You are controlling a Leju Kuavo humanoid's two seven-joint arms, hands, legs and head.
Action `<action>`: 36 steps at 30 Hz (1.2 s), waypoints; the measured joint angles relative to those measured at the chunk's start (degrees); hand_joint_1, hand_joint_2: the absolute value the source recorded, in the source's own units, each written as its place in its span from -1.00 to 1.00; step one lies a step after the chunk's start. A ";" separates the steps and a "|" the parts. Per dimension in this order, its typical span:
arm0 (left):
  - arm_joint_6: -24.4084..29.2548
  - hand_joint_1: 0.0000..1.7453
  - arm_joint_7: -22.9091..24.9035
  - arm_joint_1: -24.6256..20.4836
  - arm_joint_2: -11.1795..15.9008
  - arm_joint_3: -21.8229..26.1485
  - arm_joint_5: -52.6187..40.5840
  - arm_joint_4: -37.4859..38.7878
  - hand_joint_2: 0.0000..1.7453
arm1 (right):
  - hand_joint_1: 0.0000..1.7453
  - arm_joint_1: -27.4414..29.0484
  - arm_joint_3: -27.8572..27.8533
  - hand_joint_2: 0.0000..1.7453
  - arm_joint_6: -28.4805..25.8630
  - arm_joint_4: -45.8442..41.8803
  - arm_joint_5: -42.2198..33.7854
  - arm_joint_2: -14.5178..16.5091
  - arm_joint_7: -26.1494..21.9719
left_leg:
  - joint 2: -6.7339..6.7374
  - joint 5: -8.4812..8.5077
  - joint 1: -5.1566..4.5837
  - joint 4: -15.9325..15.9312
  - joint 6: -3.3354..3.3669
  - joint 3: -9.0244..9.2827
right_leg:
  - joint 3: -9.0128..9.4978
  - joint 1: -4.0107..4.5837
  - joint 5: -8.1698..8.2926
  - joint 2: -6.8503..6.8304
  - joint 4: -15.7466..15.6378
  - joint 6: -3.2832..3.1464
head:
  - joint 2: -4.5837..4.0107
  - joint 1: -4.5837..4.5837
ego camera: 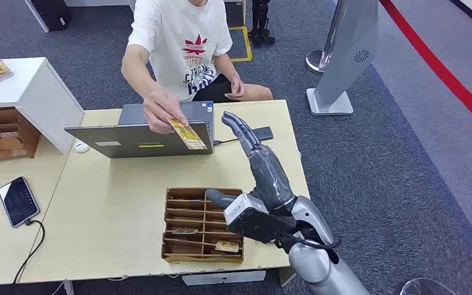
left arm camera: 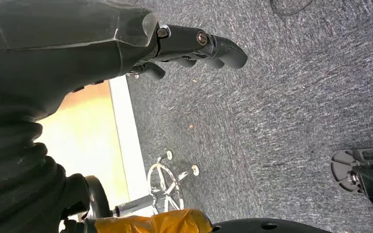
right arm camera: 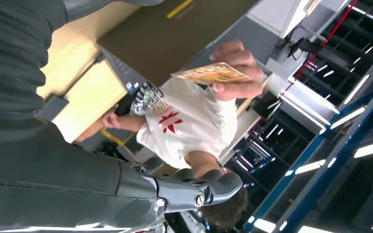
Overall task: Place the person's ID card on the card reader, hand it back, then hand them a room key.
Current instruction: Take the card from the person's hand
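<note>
Person's hand [ego camera: 158, 109] holding one card [ego camera: 187, 133], right hand [ego camera: 255, 157] empty, fingers [ego camera: 238, 126] extended.

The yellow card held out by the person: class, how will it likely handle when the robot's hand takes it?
The card sticks out flat from the person's hand without drooping, so probably stiff. It looks thin, so likely light. Its thin edge may slip from the right hand.

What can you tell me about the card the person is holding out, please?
The card is a thin, flat rectangle printed in yellow-orange, its pattern too small to read. The person's hand pinches one end and holds it tilted in the air in front of the laptop's lid. The robot's right hand is raised beside it, not touching.
</note>
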 joint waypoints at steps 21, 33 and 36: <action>-0.54 -1.00 0.51 -0.14 0.02 -1.44 -1.66 0.00 1.00 | 0.98 -6.10 -0.29 1.00 0.26 7.71 5.39 4.77 3.28 | -0.01 0.00 0.00 0.00 0.00 0.00 | 0.00 0.00 0.00 -0.01 0.00 0.00 | 0.00 -0.02; -0.51 -1.00 0.51 -0.13 0.02 -1.44 -1.49 -0.02 1.00 | 0.98 -6.11 -1.46 1.00 0.90 9.79 4.12 5.43 3.26 | -0.01 0.00 0.00 0.00 0.00 0.00 | -0.01 0.00 0.00 -0.01 0.00 0.00 | 0.00 0.00; -0.51 -1.00 0.51 -0.12 0.02 -1.44 -1.45 -0.02 1.00 | 0.98 -5.78 -2.10 1.00 0.94 10.32 3.93 5.43 3.24 | -0.01 0.00 0.00 0.00 0.00 0.00 | -0.02 0.00 0.00 -0.01 0.00 0.00 | 0.00 0.00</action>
